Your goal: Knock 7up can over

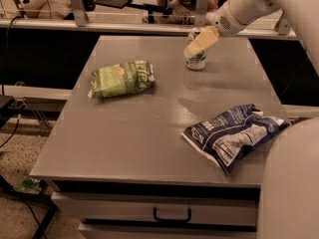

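**Gripper at the 7up can, can upright**

Table [149,148]: flat grey top, matte with a faint sheen, square-edged, with a drawer [172,214] and a dark pull handle under the front lip.

Arm [259,1]: smooth white shell, rounded links. It comes in from the upper right and angles down and left over the far side of the table. A big white curved part of the robot [291,183] fills the lower right corner (out of focus, can't say which part).

Blue snack bag [234,133]: crinkled foil, dark blue and white print, lying flat near the right front edge.

Green snack bag [122,77]: puffy, wrinkled, lying on its side on the left half, well apart from the blue one.

7up can [196,61]: small cylinder with a white and green label, standing upright at the far side of the table, right of centre.

Gripper [195,46]: pale yellow wedge, tilted down-left, overlapping the can's top on its right side. It looks to be touching or just beside the can. Open or closed: can't tell from here.
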`<state>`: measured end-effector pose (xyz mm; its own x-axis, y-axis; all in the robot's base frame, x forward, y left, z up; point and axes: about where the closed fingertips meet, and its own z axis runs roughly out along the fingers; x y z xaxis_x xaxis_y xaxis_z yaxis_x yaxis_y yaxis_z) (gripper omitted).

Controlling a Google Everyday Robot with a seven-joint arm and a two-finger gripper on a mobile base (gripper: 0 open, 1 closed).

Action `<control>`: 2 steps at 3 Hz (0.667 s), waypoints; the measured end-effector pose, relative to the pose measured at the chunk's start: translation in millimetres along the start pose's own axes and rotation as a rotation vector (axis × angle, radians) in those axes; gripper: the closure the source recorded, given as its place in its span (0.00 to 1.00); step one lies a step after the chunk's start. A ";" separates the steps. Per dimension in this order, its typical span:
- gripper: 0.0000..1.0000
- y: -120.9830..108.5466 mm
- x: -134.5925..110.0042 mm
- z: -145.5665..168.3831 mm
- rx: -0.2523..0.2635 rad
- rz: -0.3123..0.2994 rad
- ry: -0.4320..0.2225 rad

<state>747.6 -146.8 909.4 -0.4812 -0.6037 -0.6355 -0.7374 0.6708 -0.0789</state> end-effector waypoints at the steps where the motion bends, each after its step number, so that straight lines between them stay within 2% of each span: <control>1: 0.00 -2.6 -6.6 7.3 0.011 0.010 -0.020; 2: 0.25 -2.1 -10.4 12.6 -0.012 0.018 -0.052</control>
<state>760.2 -136.5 906.4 -0.4695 -0.5680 -0.6759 -0.7345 0.6761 -0.0580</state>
